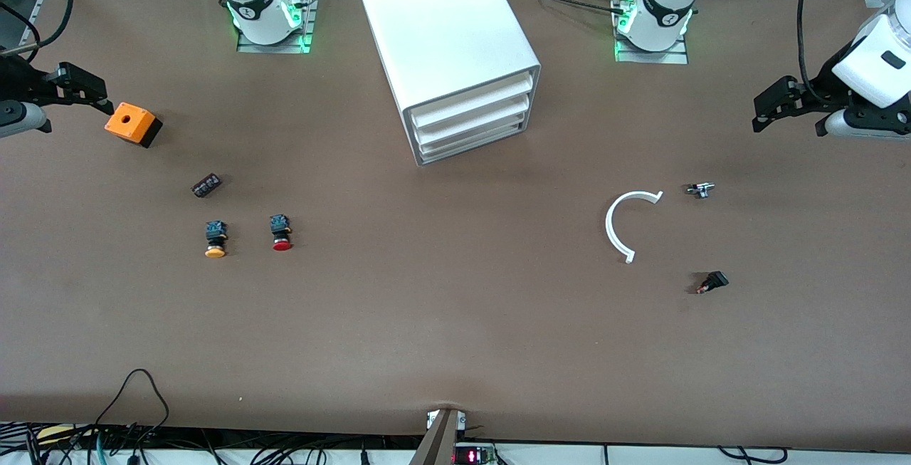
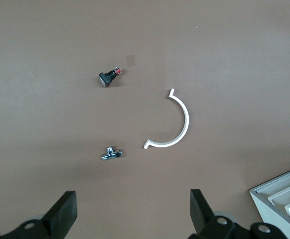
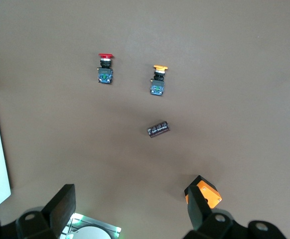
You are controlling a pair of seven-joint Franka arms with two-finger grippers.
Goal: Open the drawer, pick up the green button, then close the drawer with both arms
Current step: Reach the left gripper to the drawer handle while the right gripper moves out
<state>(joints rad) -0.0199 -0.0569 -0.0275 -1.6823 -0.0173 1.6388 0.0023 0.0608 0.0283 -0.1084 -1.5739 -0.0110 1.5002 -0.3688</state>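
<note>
Drawers, three of them, sit shut in the front of the white cabinet [image 1: 445, 23] at the top middle of the front frame, between the two arm bases. The lowest drawer [image 1: 473, 143] is flush with the two above it, so whatever it holds is hidden. A corner of the cabinet also shows at the edge of the left wrist view.

On the brown tabletop [image 1: 455, 322], toward the left arm's end and nearer to the front camera than the cabinet, lies a white curved strip [image 1: 615, 226]. Near it are a small metal part [image 1: 700, 189] and, lower in the frame, a small black part with a red tip [image 1: 712, 282]. Toward the right arm's end lie a red-capped button [image 1: 281, 232] and a yellow-capped button [image 1: 216, 238] side by side. A little above them in the frame are a small black block [image 1: 206, 185] and an orange box [image 1: 132, 123] with a hole in its top.

The left claw [image 1: 760, 115] hangs over the tabletop at the left arm's end, fingers spread wide and holding nothing. The right claw [image 1: 99, 95] hangs at the right arm's end just beside the orange box, also spread wide and holding nothing.
</note>
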